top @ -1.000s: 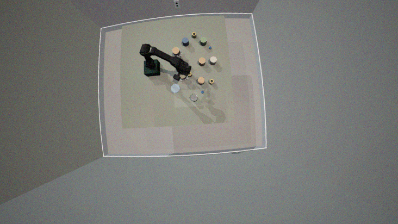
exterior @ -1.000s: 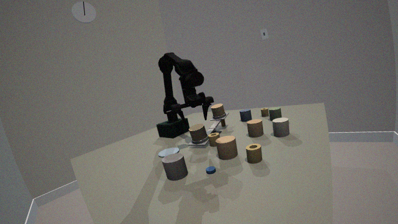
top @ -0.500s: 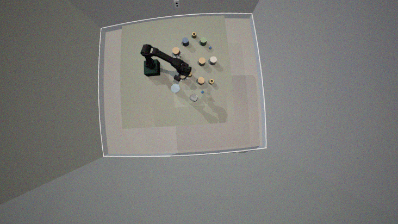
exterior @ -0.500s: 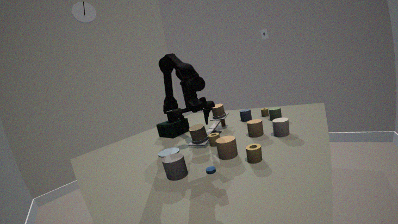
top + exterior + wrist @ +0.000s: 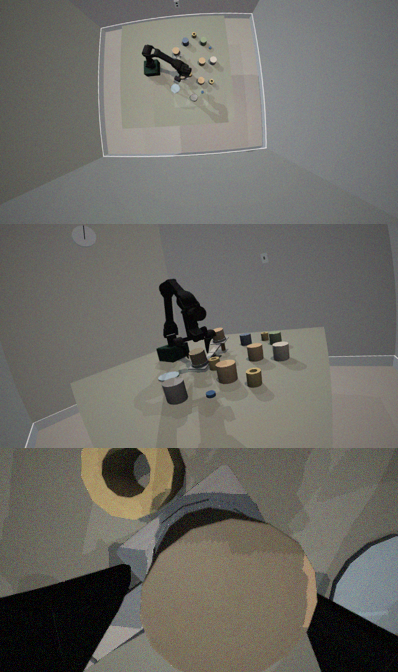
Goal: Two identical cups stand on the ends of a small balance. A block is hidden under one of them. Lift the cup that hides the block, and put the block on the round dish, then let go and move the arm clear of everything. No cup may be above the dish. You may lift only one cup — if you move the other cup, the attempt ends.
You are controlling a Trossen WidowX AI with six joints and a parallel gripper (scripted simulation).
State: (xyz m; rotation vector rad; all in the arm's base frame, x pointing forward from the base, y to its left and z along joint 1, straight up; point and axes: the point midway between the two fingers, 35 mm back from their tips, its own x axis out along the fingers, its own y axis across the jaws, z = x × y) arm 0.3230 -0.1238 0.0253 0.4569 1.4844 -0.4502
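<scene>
- Left finger (image 5: pixel 60 613): a dark wedge low in the wrist view, just beside the cup's left wall; I cannot tell whether it touches.
- Yellow ring (image 5: pixel 131 479): a hollow piece lying near the balance, above and left of the cup in this view. Not part of the job; steer clear of it.
- Balance (image 5: pixel 137 545): a thin grey plate shows under the cup. In the exterior view the near end sits lower than the far end, so my guess is the block is under this near cup.
- Cup (image 5: pixel 225 598): tan, round, upside down on the near end of the balance, filling the middle of the wrist view. It looks stiff, smooth-sided and light. Best hold is across the widest part, on opposite walls, low enough not to slip off the rim; lift straight up so the beam is not jolted.
- Gripper (image 5: pixel 197 344): spread wide, holding nothing, straddling the cup from above.
- Block: not visible; presumably small and hard, calling for a narrower grip.
- Dish (image 5: pixel 370 578): a pale round plate at right, near the balance but apart from it.
- Other cup (image 5: pixel 219 334): on the far, raised end; must not be touched.
</scene>
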